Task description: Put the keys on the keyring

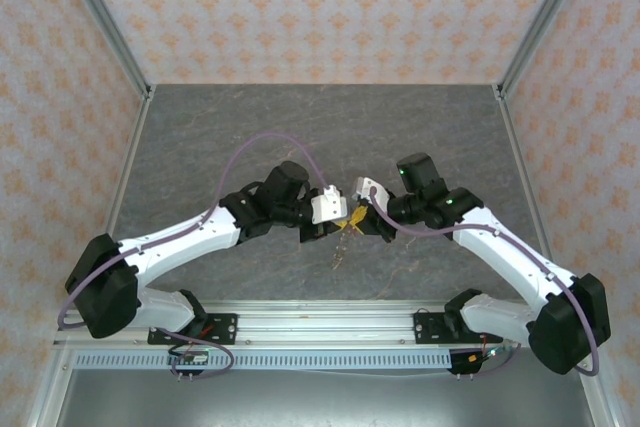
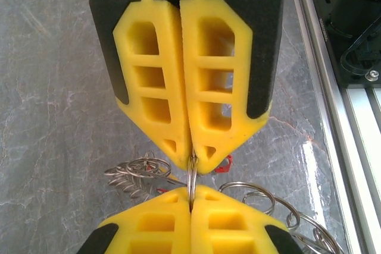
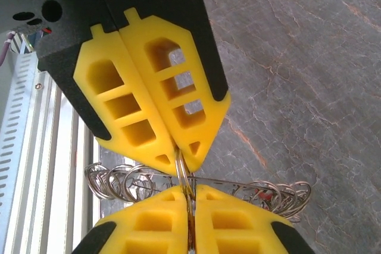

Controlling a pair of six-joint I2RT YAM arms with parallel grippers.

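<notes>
My two grippers meet tip to tip above the middle of the table, the left gripper point(image 1: 338, 219) point(image 2: 191, 162) facing the right gripper point(image 1: 360, 219) point(image 3: 180, 157). Both sets of yellow fingers are shut on the same small silver ring point(image 2: 191, 179) point(image 3: 185, 173), which stands edge-on between them. Behind the tips the keyring point(image 3: 238, 184) shows as a thin silver bar carrying several small wire loops point(image 2: 134, 173) at both ends. Small red key heads point(image 2: 223, 163) point(image 3: 260, 195) peek out among the loops. Whether the pinched ring is one of those loops I cannot tell.
The grey marbled tabletop point(image 1: 320, 137) spreads out beyond the grippers, walled by patterned panels. An aluminium rail point(image 1: 320, 322) with the arm bases runs along the near edge and shows at the side of both wrist views point(image 2: 348, 117) point(image 3: 36, 147).
</notes>
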